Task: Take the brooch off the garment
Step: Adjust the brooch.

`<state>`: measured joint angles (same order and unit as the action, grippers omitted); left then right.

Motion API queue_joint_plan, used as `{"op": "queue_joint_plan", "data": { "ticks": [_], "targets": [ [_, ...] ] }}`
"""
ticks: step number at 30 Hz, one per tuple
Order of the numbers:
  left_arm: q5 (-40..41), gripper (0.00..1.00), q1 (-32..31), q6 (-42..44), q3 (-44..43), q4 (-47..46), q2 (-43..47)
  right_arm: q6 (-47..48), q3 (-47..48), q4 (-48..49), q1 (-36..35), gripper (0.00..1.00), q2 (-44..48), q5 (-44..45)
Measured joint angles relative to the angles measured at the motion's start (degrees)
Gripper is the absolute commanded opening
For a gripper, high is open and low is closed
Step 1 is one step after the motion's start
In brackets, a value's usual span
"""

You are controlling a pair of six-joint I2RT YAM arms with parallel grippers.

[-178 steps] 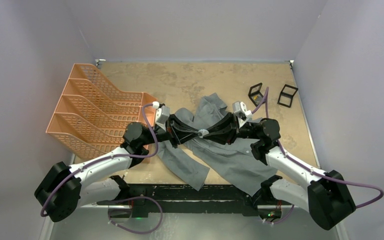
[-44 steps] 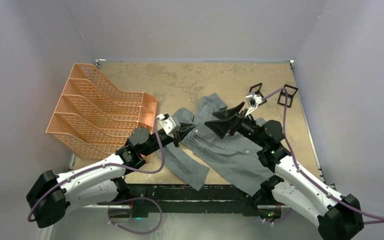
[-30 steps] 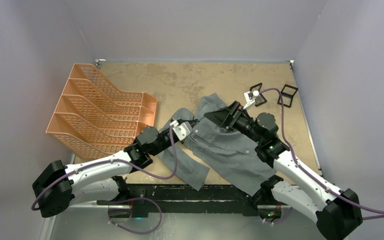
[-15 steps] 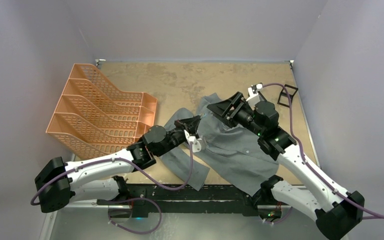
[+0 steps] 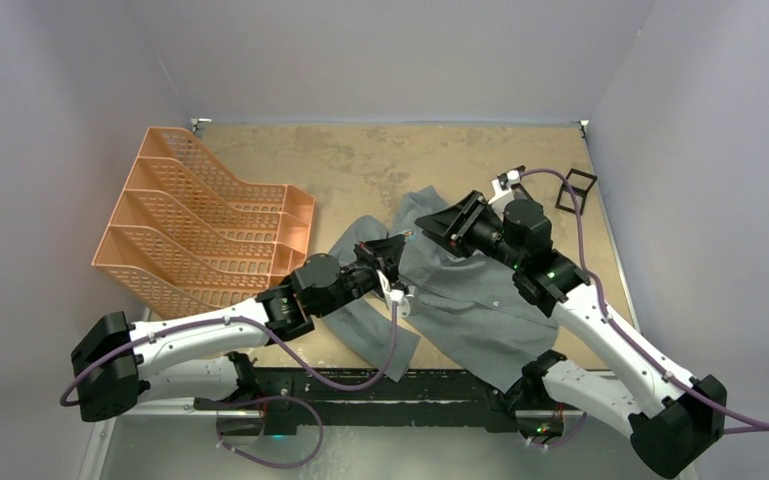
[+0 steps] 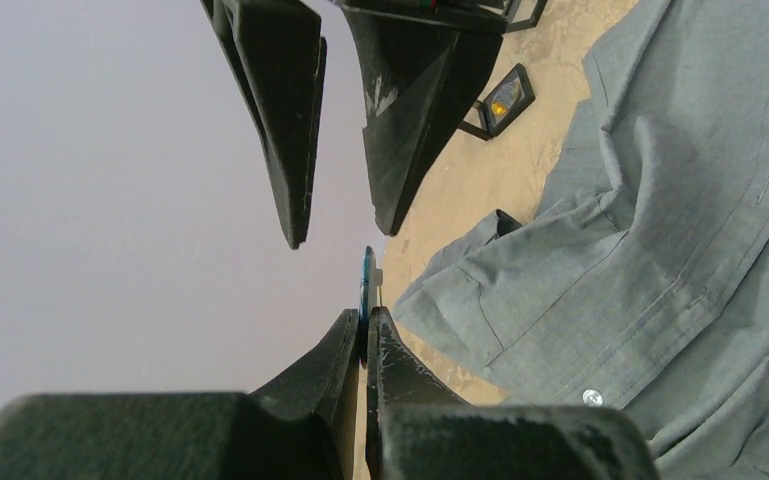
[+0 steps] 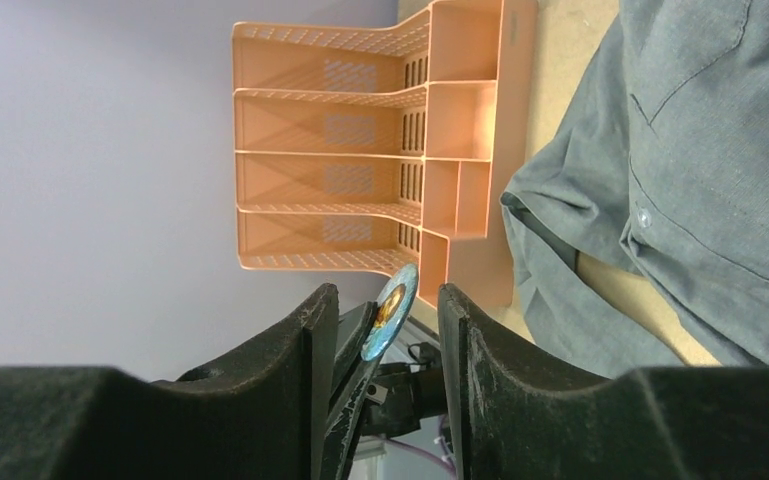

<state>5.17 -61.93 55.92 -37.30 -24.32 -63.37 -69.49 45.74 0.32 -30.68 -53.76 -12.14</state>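
Observation:
The brooch (image 7: 391, 308), a round blue badge with an orange picture, is pinched by its lower edge in my shut left gripper (image 6: 364, 318) and held in the air off the garment. It shows edge-on in the left wrist view (image 6: 367, 280). My right gripper (image 7: 388, 292) is open and faces the left one, with its fingertips just short of the brooch and not touching it. The two grippers meet above the shirt's collar end (image 5: 407, 232). The grey shirt (image 5: 460, 290) lies spread on the table, also in both wrist views (image 6: 660, 250) (image 7: 710, 200).
An orange tiered file tray (image 5: 200, 220) stands at the left, also in the right wrist view (image 7: 360, 180). A small black frame stand (image 5: 577, 188) is at the back right; another holds something orange (image 6: 500, 100). The table (image 5: 360, 160) is tan and mottled.
My left gripper has moved toward the back with the brooch and turned up to the right. My right gripper has moved toward the back and now points at the brooch from just short of it.

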Motion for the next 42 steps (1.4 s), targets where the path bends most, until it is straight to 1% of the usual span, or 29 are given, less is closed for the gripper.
{"op": "queue_joint_plan", "data": {
  "ticks": [10, 14, 18, 23, 27, 30, 31, 32, 34, 38, 42],
  "targets": [
    [-0.1, 0.0, -0.3, 2.2, -0.9, -0.9, -1.7, -1.7, -0.1, 0.6, 0.0, 0.38, -2.0, -3.0],
    [-0.3, 0.0, -0.3, 2.2, -0.9, -1.9, -2.1, -2.2, -0.9, 1.7, 0.0, 0.26, -2.1, -3.9],
    [-0.5, 0.0, -0.3, 2.2, -0.9, -1.8, -2.2, -3.0, -2.1, 3.1, 0.0, 0.17, -2.1, -4.2],
    [-0.6, 0.0, -0.3, 2.8, -0.9, -1.8, -2.2, -4.0, -2.3, 4.3, 0.0, 0.01, -2.1, -4.3],
    [-0.4, 0.01, -0.4, 3.8, -0.9, -1.7, -2.5, -5.2, -3.1, 5.9, 0.0, 0.0, -2.1, -4.4],
    [-0.2, 0.17, -0.4, 4.0, -0.9, -1.7, -2.9, -5.7, -4.0, 7.0, 0.2, 0.0, -2.1, -4.6],
    [-0.2, 0.24, -0.4, 3.8, -0.9, -1.6, -3.1, -5.9, -4.3, 7.3, 0.3, 0.0, -2.1, -4.9],
    [-0.2, 0.3, -0.4, 3.6, -0.9, -1.3, -3.2, -5.9, -4.7, 7.7, 0.5, 0.0, -2.1, -5.2],
    [0.1, 0.37, -0.5, 2.3, -0.9, -0.8, -3.2, -5.0, -5.0, 7.7, 0.8, 0.0, -2.1, -5.6],
    [1.3, 0.43, -0.4, -4.0, -2.1, 2.9, -3.0, -1.9, -5.1, 8.6, 2.8, 0.0, -2.2, -7.1],
    [1.7, 0.48, -0.3, -12.3, -6.4, 9.3, -2.6, 3.2, -6.6, 13.9, 8.4, 0.0, -4.2, -11.7]
  ]
}}
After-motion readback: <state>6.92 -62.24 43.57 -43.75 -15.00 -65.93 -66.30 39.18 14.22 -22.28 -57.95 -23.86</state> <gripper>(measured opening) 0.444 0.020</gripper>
